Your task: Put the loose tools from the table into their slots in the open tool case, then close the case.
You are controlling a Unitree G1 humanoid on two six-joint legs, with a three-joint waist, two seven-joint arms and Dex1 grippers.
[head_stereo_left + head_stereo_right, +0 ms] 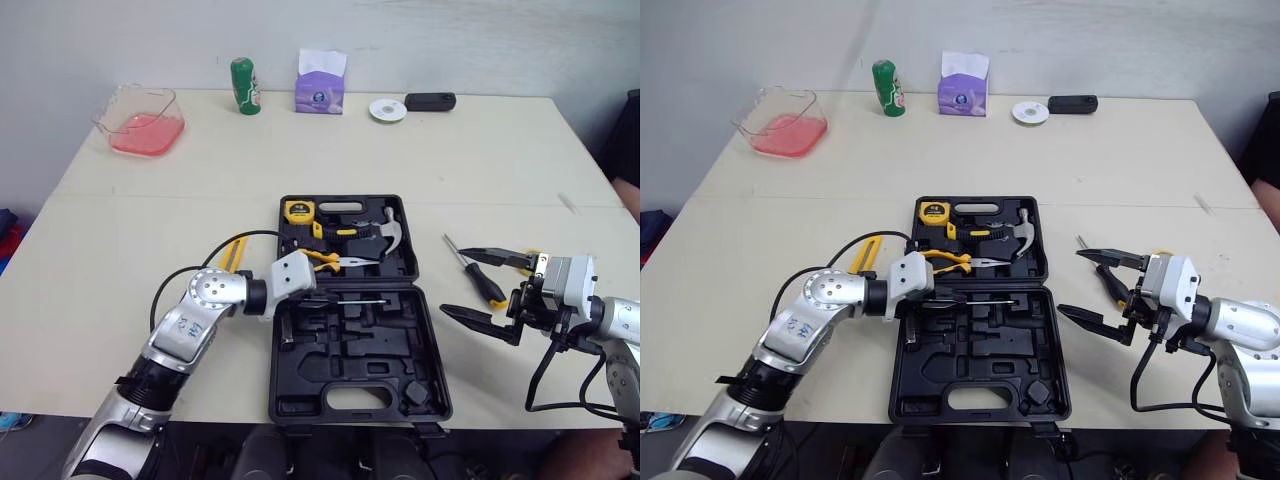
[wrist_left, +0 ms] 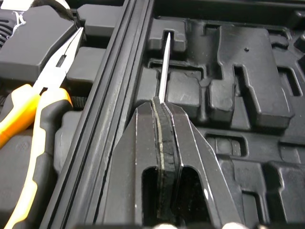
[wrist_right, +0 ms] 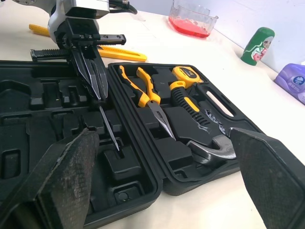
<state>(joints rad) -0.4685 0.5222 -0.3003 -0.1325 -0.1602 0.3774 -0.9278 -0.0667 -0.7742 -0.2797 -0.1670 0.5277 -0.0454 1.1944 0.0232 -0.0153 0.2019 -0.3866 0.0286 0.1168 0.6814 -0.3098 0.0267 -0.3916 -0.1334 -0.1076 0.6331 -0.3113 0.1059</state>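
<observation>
tool case (image 1: 360, 385) being seen lying open at table (image 1: 480, 150) middle front. pliers (image 1: 335, 262), hammer (image 1: 385, 232), tape measure (image 1: 298, 211) being held in far half. thin metal shaft (image 2: 164, 67) being partly covered by left gripper (image 2: 159, 102), jaws closed on nothing, over near half beside hinge. loose screwdriver (image 1: 484, 282) being flanked by right gripper (image 1: 452, 283), jaws wide apart, right of case. yellow tool (image 1: 232, 252) being seen left of case.
</observation>
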